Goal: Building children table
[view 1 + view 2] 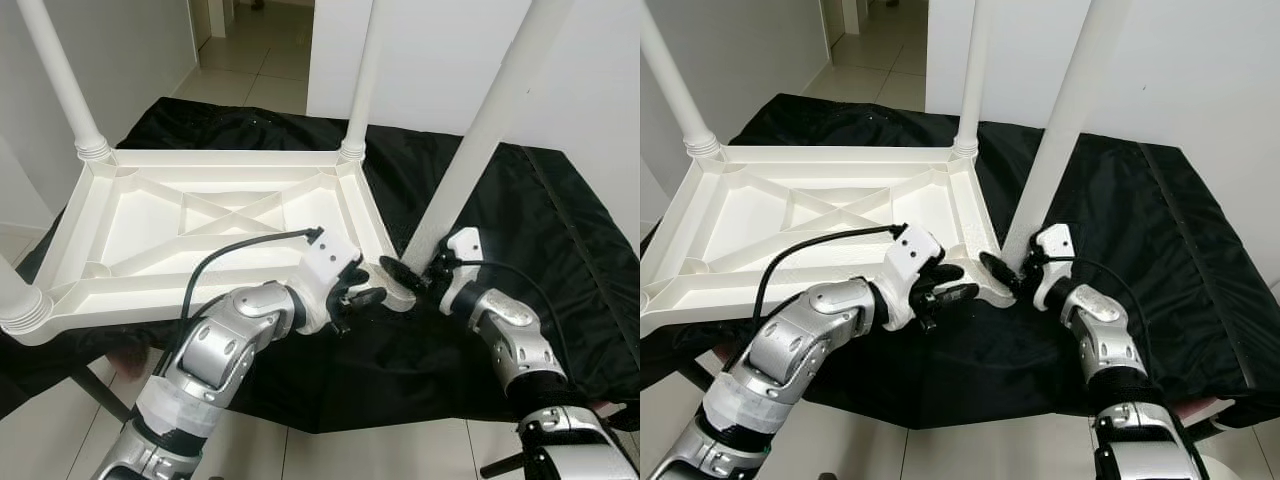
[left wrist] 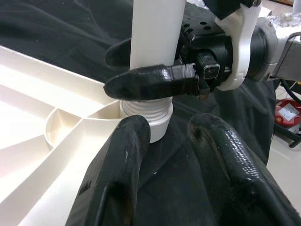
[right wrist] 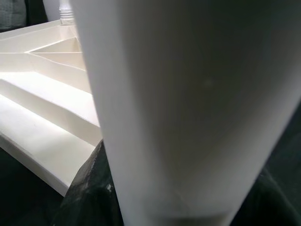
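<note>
The white plastic table top (image 1: 140, 220) lies upside down on a black cloth. A white table leg (image 1: 480, 130) stands tilted at its near right corner, threaded base in the corner socket (image 2: 150, 117). My right gripper (image 1: 405, 270) is shut on this leg just above the base; its black fingers (image 2: 150, 80) wrap the leg (image 2: 155, 33). My left gripper (image 1: 362, 290) hovers open right beside that corner, its fingers (image 2: 117, 174) apart and holding nothing. The leg (image 3: 188, 94) is very close in the right wrist view, with the table top (image 3: 47, 94) behind it.
Three other legs stand in the far left (image 1: 60, 80), far right (image 1: 362, 80) and near left (image 1: 15, 295) corners. The black cloth (image 1: 540, 220) covers the work surface. White walls and a tiled doorway (image 1: 260, 50) lie behind. Tiled floor (image 1: 330, 455) shows below.
</note>
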Tool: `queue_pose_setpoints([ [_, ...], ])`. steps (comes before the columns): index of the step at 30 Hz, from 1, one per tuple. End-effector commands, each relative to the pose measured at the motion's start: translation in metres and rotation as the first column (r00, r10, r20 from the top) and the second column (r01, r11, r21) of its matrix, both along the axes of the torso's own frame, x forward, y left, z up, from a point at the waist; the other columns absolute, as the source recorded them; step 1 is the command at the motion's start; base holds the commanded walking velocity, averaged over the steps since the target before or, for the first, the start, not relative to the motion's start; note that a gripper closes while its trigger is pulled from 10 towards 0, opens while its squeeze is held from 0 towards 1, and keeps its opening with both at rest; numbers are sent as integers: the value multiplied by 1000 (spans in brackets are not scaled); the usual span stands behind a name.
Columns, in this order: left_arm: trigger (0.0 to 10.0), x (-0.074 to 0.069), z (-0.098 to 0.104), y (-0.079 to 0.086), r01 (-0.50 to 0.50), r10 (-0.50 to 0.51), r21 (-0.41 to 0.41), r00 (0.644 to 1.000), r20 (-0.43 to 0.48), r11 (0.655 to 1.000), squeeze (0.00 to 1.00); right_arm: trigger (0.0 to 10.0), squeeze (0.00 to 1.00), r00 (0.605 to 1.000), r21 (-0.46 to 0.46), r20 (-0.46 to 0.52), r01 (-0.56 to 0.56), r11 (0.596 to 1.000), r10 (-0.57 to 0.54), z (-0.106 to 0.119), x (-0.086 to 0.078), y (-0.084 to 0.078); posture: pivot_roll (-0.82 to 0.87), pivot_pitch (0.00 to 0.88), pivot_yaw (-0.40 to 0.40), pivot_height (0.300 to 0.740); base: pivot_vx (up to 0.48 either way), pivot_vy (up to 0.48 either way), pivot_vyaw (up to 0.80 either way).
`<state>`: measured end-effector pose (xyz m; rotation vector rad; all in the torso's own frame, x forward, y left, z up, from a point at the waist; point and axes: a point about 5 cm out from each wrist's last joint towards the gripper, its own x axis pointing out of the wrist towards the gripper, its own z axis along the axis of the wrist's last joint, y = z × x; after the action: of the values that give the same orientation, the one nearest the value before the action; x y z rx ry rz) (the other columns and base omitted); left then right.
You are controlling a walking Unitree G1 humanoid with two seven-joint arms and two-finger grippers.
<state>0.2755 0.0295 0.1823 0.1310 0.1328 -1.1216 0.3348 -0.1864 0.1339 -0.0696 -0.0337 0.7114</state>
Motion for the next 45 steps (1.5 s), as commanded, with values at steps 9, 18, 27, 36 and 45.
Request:
queue_pose_setpoints([
  [9,10000,1,3,-2,19,-19,-10,1000,9,1000,0,10000,0,996,51,-85,23,998,-18,-13,-7,-2,82,11,-54,740,0,0,0],
  [18,10000,2,5,0,13,-13,-15,1000,12,1000,0,10000,0,978,44,-74,199,979,-196,-12,-5,5,75,13,-59,740,0,0,0],
  [27,10000,4,6,3,-2,2,-20,1000,13,1000,0,10000,0,926,104,-72,375,921,-369,-12,-16,31,75,13,-65,740,0,0,0],
  [36,10000,6,6,7,-14,15,-18,1000,16,1000,0,10000,0,642,129,-157,767,629,-750,-17,-24,32,78,6,-76,740,0,0,0],
  [45,10000,5,7,8,-22,22,-23,1000,17,1000,0,10000,0,637,178,-185,771,612,-749,-15,-31,56,82,1,-80,740,0,0,0],
])
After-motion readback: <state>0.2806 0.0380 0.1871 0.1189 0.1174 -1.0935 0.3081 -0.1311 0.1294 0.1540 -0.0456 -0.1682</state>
